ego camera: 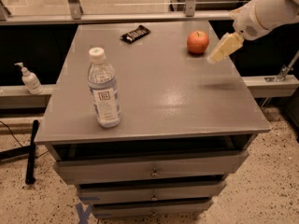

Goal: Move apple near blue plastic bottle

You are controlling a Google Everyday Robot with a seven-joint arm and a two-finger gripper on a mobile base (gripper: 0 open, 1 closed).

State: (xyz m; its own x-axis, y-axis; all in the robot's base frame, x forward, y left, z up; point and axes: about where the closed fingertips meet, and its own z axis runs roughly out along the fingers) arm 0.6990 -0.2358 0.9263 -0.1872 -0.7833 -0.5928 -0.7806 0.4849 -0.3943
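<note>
The red-orange apple sits on the far right part of the grey tabletop. The blue plastic bottle, clear with a white cap and a pale label, stands upright near the front left. The gripper on the white arm hangs above the table's right side, just right of the apple and apart from it. It holds nothing that I can see.
A dark candy bar lies at the back of the table. A small white pump bottle stands on the ledge to the left. Drawers sit under the tabletop. A black pole lies on the floor at left.
</note>
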